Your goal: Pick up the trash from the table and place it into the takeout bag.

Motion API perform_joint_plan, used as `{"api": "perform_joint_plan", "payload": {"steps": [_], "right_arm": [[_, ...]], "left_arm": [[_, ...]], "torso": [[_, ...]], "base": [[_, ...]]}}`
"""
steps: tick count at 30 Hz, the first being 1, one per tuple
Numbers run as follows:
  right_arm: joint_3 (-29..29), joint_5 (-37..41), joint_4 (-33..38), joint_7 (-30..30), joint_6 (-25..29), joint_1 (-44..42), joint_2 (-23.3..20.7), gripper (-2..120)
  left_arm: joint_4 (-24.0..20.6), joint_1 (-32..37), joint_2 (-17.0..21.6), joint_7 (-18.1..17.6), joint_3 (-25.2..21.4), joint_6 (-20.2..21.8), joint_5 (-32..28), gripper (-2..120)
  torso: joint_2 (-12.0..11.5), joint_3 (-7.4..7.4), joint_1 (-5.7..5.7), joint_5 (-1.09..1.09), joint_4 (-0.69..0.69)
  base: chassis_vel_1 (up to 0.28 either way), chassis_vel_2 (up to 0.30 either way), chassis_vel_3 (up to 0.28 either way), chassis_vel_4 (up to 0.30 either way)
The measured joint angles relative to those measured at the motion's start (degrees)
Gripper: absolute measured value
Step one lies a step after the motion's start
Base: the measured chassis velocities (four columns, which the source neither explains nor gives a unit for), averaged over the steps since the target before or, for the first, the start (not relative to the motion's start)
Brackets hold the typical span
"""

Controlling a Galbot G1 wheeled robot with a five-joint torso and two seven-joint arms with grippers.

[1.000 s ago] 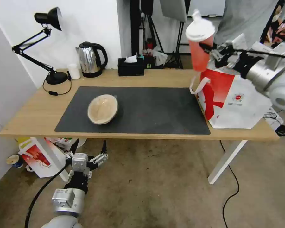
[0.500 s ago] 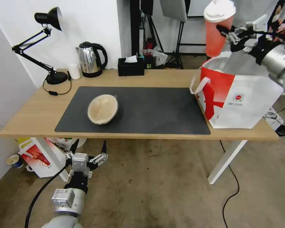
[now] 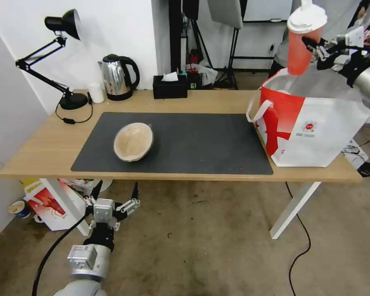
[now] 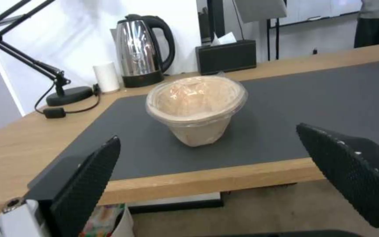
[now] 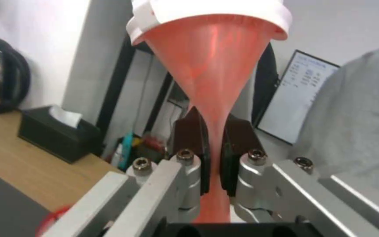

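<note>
My right gripper (image 3: 311, 44) is shut on the red cup (image 3: 301, 45) with its white spouted lid, holding it upright in the air over the open mouth of the takeout bag (image 3: 312, 123). In the right wrist view the fingers (image 5: 192, 138) squeeze the red cup (image 5: 211, 82) flat at its lower part. The bag stands at the right end of the table (image 3: 218, 100). A round tan lidded bowl (image 3: 133, 141) sits on the dark mat (image 3: 201, 144). My left gripper (image 3: 116, 188) hangs open below the table's front edge, facing the tan bowl (image 4: 197, 108).
Along the back edge stand a black desk lamp (image 3: 65, 24), a steel kettle (image 3: 118, 77), a small white cup (image 3: 96, 92) and a black tissue box (image 3: 169, 86). A red-and-white carton (image 3: 49, 203) sits on the floor under the table's left end. Cables trail across the floor at right.
My right gripper has carried the red cup up and to the right, from beside the bag's left edge to above its open mouth. The left arm and tan bowl have not moved.
</note>
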Motion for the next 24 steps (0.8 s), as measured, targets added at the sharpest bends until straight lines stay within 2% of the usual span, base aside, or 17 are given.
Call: {"api": "perform_joint_plan", "payload": {"steps": [7,17,21,22,24], "right_arm": [[0.78,-2.19,-3.49,0.98,0.15,-2.48,0.76,3],[0.78,-3.60,-4.95,2.49,-0.43,-2.80,1.26,4],[0.73,-4.32,-4.33,5.25,-2.72,-2.74,1.23,23],[0.73,-4.32,-4.33,5.25,-2.72,-2.74,1.23,23],[0.55,-4.34,-3.67,5.87,-3.73,-2.49,1.12,32]], "left_arm": [[0.00,0.00,0.00,0.00,0.00,0.00,0.00,100],[0.00,0.00,0.00,0.00,0.00,0.00,0.00,100],[0.00,0.00,0.00,0.00,0.00,0.00,0.00,100],[0.00,0.00,0.00,0.00,0.00,0.00,0.00,100],[0.00,0.00,0.00,0.00,0.00,0.00,0.00,100]], "torso": [[0.00,0.00,0.00,0.00,0.00],[0.00,0.00,0.00,0.00,0.00],[0.00,0.00,0.00,0.00,0.00],[0.00,0.00,0.00,0.00,0.00],[0.00,0.00,0.00,-0.01,0.00]], "base": [[0.000,0.000,0.000,0.000],[0.000,0.000,0.000,0.000],[0.000,0.000,0.000,0.000],[0.000,0.000,0.000,0.000],[0.000,0.000,0.000,0.000]]}}
